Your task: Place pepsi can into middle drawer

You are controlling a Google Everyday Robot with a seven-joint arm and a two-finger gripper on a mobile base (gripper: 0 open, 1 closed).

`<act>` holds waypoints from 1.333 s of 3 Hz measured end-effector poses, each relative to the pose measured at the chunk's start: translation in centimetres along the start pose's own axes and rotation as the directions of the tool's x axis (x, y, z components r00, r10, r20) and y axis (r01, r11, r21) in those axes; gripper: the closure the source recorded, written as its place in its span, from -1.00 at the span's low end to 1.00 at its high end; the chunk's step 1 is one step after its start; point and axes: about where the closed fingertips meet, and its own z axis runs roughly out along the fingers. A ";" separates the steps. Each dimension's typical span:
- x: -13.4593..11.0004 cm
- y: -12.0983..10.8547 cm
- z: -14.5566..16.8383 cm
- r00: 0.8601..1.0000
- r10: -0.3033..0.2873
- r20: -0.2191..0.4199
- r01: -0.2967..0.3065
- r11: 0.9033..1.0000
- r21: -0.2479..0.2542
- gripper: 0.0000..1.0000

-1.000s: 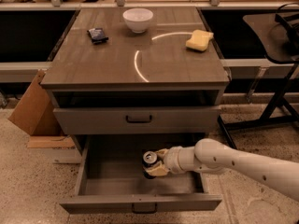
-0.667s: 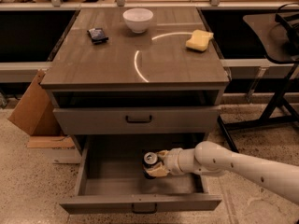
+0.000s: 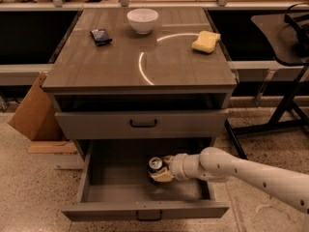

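Observation:
The pepsi can (image 3: 154, 167), dark with a silver top, stands upright inside the open middle drawer (image 3: 145, 210), near its middle. My gripper (image 3: 163, 168) reaches in from the right on a white arm and sits right beside the can, with tan fingers (image 3: 164, 176) around its right side. The drawer is pulled out below a shut drawer front with a dark handle (image 3: 143, 123).
On the cabinet top (image 3: 140, 66) are a white bowl (image 3: 142, 20), a yellow sponge (image 3: 205, 41) and a small dark packet (image 3: 101, 36). A cardboard box (image 3: 31, 111) leans at the left. A black stand (image 3: 285, 81) is at the right.

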 end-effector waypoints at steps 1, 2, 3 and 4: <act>0.8 -0.8 0.8 1.000 -0.003 0.009 0.003 1.000 -0.002 0.62; 1.3 -1.3 1.3 1.000 -0.003 0.013 0.003 1.000 -0.003 0.17; 1.8 -1.6 1.5 1.000 0.003 0.019 -0.003 1.000 -0.004 -0.31; 2.2 -1.6 1.6 1.000 0.009 0.024 -0.009 1.000 -0.008 -0.77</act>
